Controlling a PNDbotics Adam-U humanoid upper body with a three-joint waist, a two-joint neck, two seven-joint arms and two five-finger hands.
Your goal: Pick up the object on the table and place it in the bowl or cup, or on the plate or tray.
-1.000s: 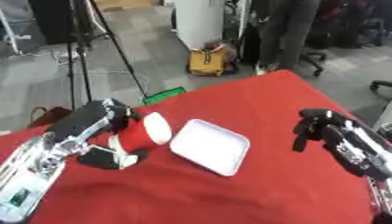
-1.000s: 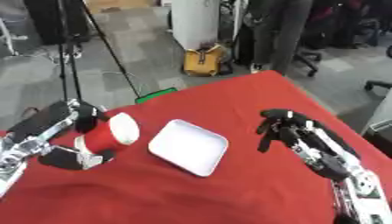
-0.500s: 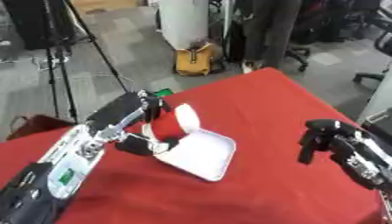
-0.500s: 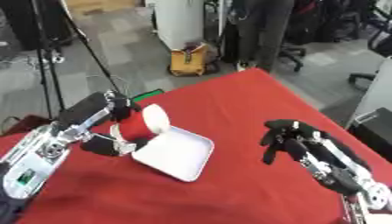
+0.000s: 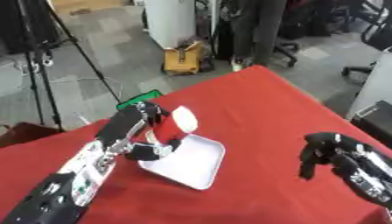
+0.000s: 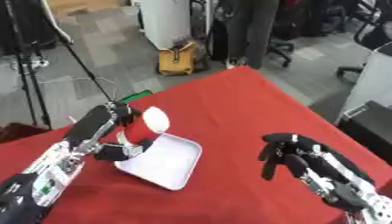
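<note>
The red table (image 5: 275, 113) runs off the frame on every side but its far corner, and the left arm is cut off at the lower left edge while the right arm leaves at the lower right. The white tray (image 5: 191, 164) sits near the middle, its far-left rim partly hidden behind the left hand (image 5: 149, 131), whose fingers and thumb curl round a red cup (image 5: 174, 127). That cup is tipped on its side with a pale inside showing, held just above the tray's far-left corner, and the right hand (image 6: 287, 155) hovers well apart over the cloth with fingers hanging relaxed, holding nothing.
</note>
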